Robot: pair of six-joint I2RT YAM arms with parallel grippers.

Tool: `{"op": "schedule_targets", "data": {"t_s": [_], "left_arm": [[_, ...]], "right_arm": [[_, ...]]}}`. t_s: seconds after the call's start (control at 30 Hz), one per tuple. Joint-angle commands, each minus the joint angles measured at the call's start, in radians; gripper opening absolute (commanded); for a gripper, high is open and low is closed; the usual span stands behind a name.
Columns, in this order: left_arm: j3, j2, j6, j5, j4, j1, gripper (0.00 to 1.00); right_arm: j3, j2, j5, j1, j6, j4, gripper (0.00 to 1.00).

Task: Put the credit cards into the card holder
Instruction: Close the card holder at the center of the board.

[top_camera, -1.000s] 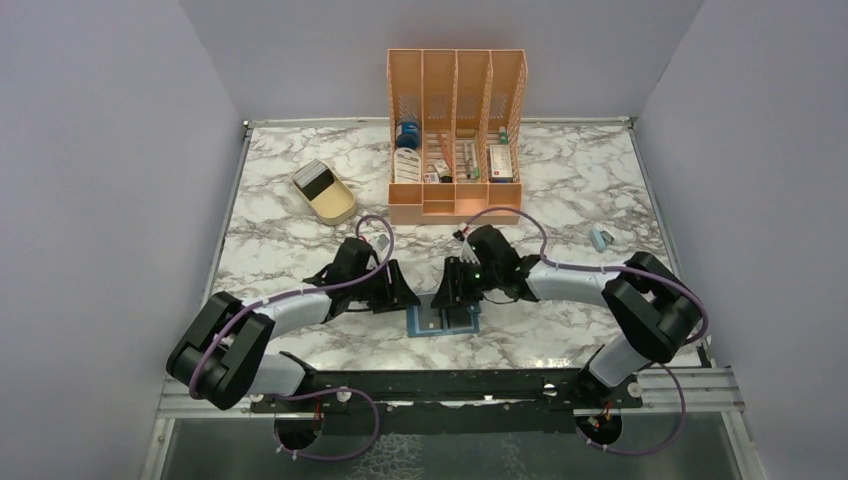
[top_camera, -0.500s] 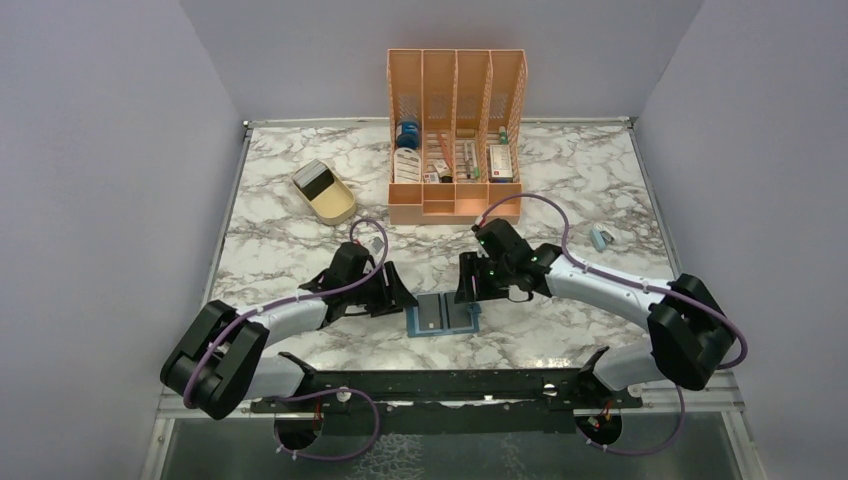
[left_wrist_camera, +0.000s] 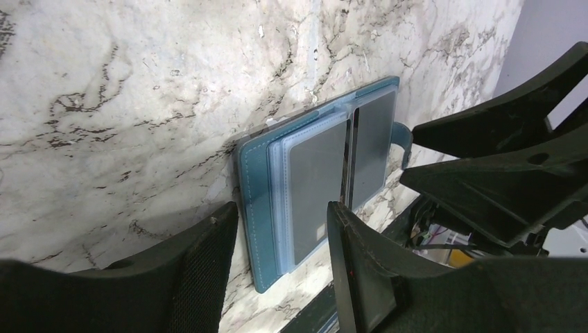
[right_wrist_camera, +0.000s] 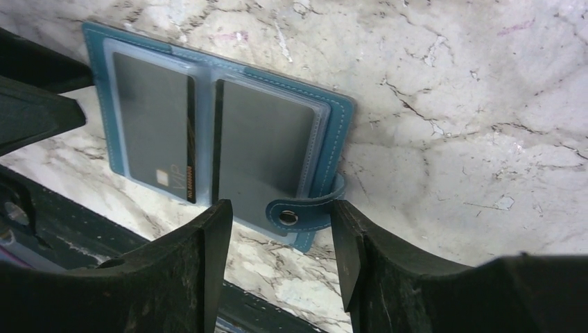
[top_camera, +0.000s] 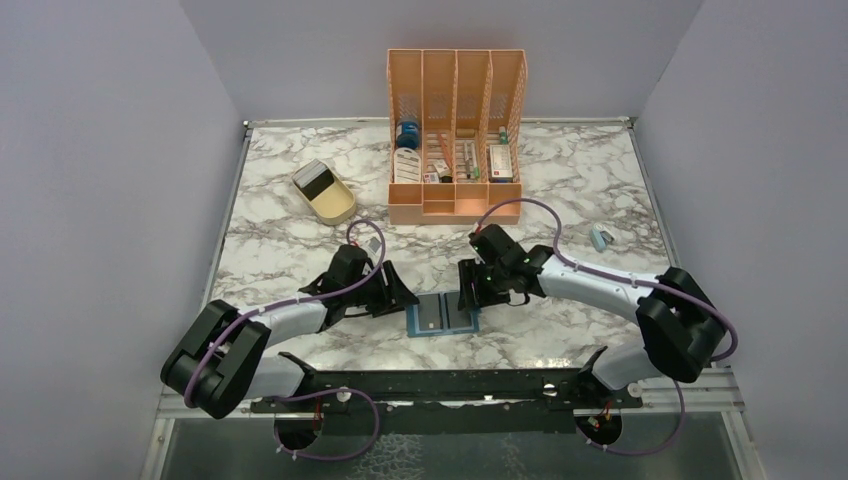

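The teal-blue card holder [top_camera: 443, 318] lies open and flat near the table's front edge. Two grey credit cards sit in its clear sleeves, one per side, seen in the right wrist view as the left card [right_wrist_camera: 152, 132] and the right card [right_wrist_camera: 263, 149]. The snap tab [right_wrist_camera: 298, 215] bends up from the right edge, back over the right card. My left gripper [top_camera: 396, 293] is open and empty, just off the holder's left edge [left_wrist_camera: 251, 208]. My right gripper [top_camera: 468, 290] is open and empty, low over the holder's right edge and tab.
An orange slotted organiser [top_camera: 456, 150] with small items stands at the back. A beige tray [top_camera: 335, 205] holding a dark flat item sits at the back left. A small light-blue object [top_camera: 600, 238] lies at the right. A black rail [top_camera: 450, 380] runs along the near edge.
My right gripper has drawn back a little to the right off the holder, and its elbow has swung right. The left gripper has hardly moved. The holder lies as before.
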Motion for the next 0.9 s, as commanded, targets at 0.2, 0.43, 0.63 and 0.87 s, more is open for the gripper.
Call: {"op": "schedule_targets", "data": {"t_s": [0.2, 0.43, 0.63, 0.87], "left_arm": [[-0.006, -0.032, -0.050, -0.016, 0.060, -0.006, 0.53], [0.017, -0.047, -0.075, 0.016, 0.075, -0.006, 0.53], [0.027, -0.070, -0.089, 0.028, 0.088, -0.006, 0.53], [0.012, -0.104, -0.082, -0.008, 0.050, -0.006, 0.54]], "right_arm": [[0.034, 0.016, 0.111, 0.019, -0.022, -0.070, 0.39], [0.000, -0.027, 0.143, 0.020, -0.003, -0.041, 0.25], [-0.021, -0.048, 0.149, 0.020, -0.003, -0.013, 0.19], [-0.063, -0.053, 0.157, 0.020, 0.015, 0.014, 0.17]]}}
